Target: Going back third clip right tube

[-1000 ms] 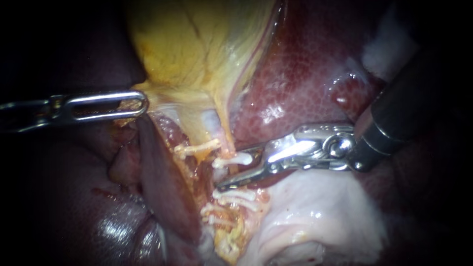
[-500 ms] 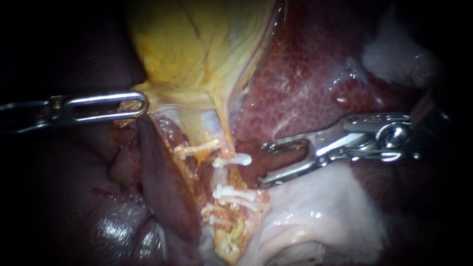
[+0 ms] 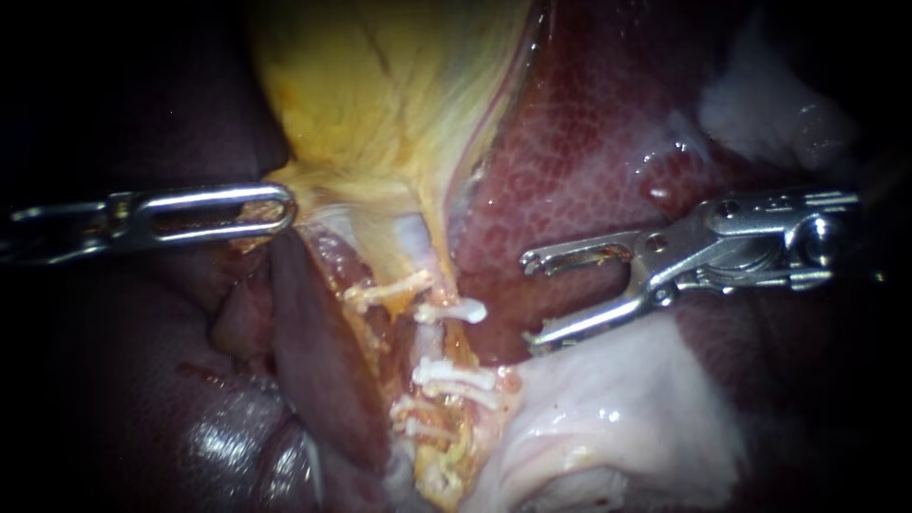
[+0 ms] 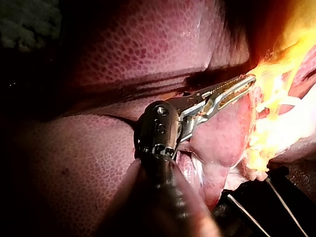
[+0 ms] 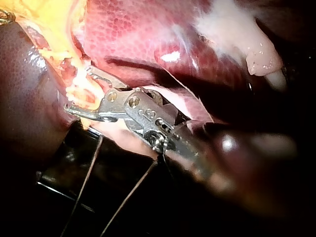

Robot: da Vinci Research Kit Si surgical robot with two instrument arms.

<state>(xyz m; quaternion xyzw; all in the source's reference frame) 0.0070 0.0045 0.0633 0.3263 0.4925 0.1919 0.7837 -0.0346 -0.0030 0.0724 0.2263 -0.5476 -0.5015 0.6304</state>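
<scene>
Below the gallbladder [image 3: 380, 95], beside the liver [image 3: 589, 142], the right tube [image 3: 415, 239] runs down under white clips, the uppermost clip [image 3: 451, 311] crossing it. I judge the tube soft, slick and easily torn, so it is best gripped lightly beside a clip, never across one. The right instrument [image 3: 532, 299] lies nearly level, apart from the tube, its jaws spread and empty. The left instrument [image 3: 280, 207] also lies level, its jaws clamped on the gallbladder's lower edge.
</scene>
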